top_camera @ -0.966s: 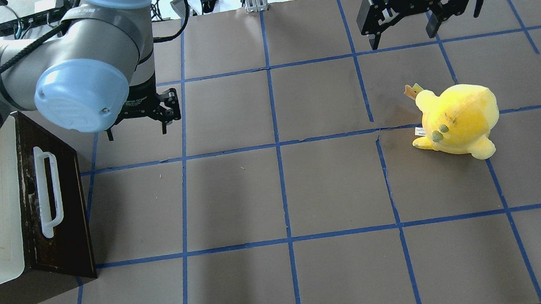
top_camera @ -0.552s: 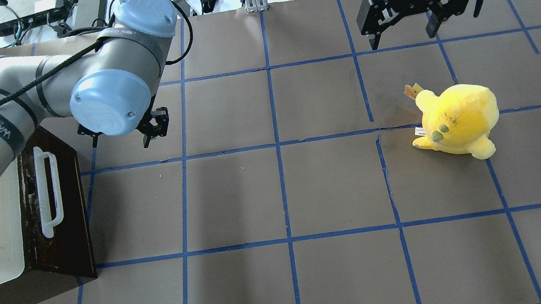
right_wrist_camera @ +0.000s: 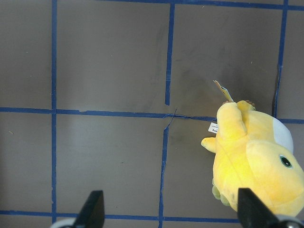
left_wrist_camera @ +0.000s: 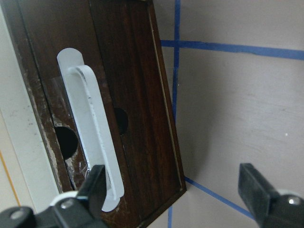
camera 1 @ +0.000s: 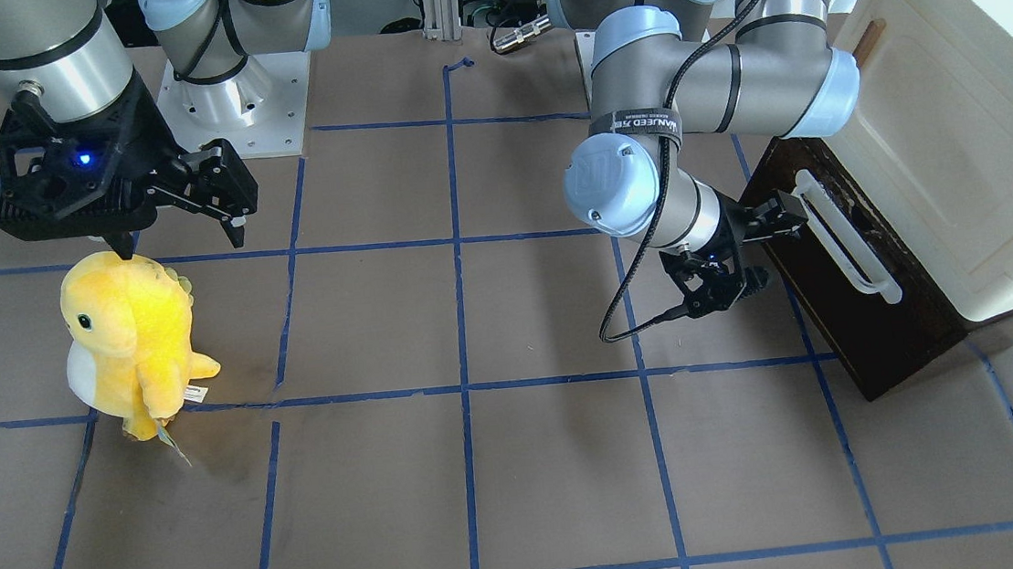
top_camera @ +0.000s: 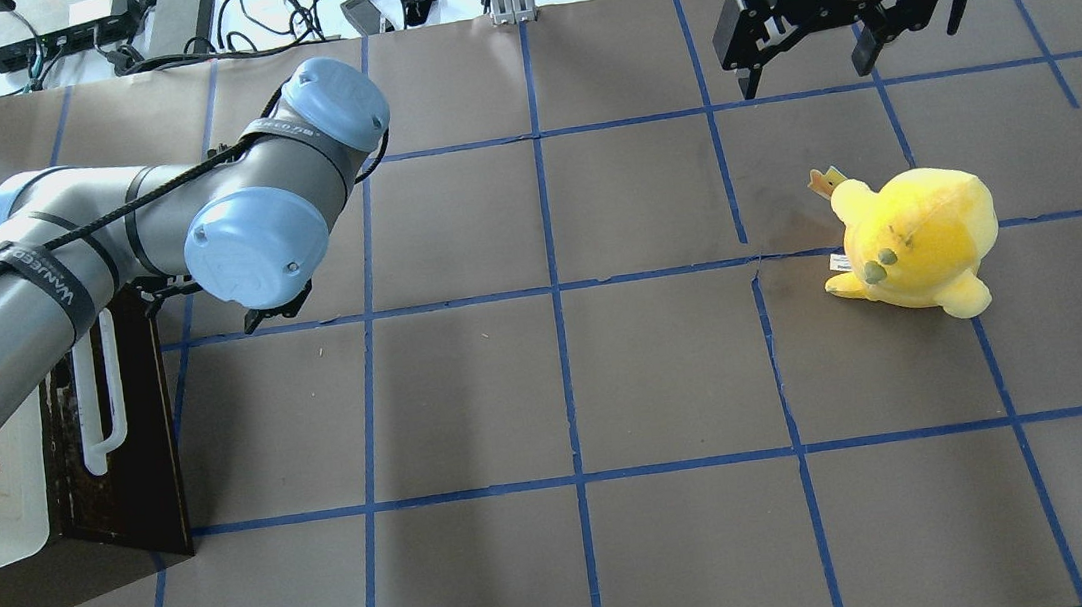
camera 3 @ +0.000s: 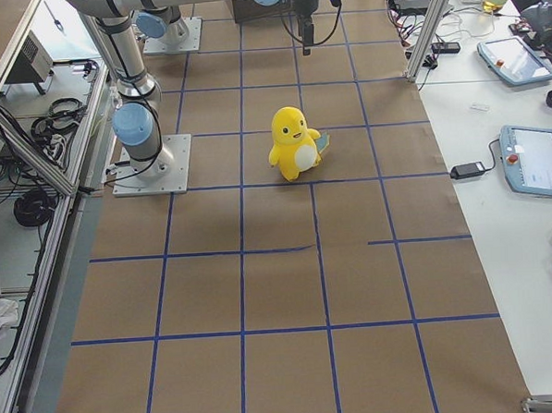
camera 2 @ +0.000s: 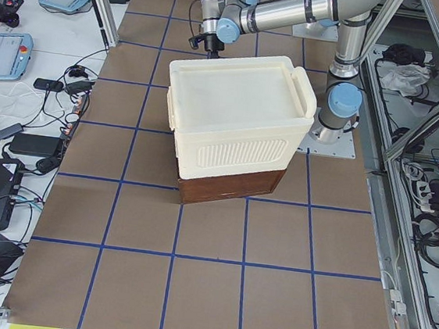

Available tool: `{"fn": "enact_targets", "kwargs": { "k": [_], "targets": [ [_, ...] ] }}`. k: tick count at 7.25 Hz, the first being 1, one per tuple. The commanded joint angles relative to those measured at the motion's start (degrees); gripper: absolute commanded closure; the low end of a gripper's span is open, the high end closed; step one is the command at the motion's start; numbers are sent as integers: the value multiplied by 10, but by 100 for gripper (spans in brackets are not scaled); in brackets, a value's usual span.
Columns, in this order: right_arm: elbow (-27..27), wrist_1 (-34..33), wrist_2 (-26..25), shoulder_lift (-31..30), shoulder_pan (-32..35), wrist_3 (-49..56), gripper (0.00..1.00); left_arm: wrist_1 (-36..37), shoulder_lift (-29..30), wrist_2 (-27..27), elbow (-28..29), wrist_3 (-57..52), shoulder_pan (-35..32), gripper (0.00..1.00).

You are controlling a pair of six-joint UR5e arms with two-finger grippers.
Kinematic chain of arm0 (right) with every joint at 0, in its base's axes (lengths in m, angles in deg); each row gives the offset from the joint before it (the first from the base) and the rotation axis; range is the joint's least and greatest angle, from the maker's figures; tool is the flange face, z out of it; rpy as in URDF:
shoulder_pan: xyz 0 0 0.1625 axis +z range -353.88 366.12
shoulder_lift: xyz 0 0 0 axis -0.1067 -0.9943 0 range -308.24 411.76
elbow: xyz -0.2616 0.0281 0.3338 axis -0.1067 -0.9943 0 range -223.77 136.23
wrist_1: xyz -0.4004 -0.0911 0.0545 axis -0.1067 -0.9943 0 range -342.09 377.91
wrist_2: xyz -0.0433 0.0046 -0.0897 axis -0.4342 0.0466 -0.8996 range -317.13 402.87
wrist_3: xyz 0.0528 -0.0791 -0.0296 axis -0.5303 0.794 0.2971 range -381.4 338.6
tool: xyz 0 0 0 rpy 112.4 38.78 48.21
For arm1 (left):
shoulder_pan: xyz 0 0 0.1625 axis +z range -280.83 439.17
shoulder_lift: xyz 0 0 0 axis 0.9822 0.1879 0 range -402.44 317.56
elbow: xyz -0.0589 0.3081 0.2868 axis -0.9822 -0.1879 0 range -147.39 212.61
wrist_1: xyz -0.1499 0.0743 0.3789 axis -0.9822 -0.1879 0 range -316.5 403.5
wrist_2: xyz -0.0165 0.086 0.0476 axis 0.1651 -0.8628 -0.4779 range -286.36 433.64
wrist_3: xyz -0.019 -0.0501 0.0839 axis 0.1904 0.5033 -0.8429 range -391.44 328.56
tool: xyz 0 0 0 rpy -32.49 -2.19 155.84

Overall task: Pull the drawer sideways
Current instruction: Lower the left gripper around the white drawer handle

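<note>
Since a second ago your left arm has swung down and in toward the cabinet, carrying the left gripper from out over the open brown paper to just in front of the drawer. The right gripper and the toy have not shifted. You have one drawer to deal with: its dark brown front stands at the foot of the single cream cabinet. The cabinet sits left of the worktop's middle and well in from the left edge, so the front faces the right edge. One long white bar handle runs along that front, and the left wrist view shows two round dark holes in the wood behind it. The left gripper's two fingers are spread wide and grasp nothing. One fingertip lies just in front of the handle's end, but from that close angle you cannot be sure whether it touches. The other fingertip hangs over bare paper beside the drawer's corner. The right gripper hangs above the right half of the worktop, its two fingers also splayed and empty. One yellow plush toy stands below it, well apart from the drawer and clear of every edge. A small brown wooden handle shows on the cabinet's cream door.
</note>
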Motion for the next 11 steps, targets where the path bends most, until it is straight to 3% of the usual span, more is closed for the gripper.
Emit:
{"fn": "enact_targets", "kwargs": {
  "k": [1,5,11],
  "targets": [
    [0,0,0,0,0,0,0,-6,7,-14,-8,-9,22,0],
    [0,0,0,0,0,0,0,-6,46,-97,-13,-7,35,0],
    [0,0,0,0,0,0,0,-6,66,-155,-46,-3,53,6]
  ]
}}
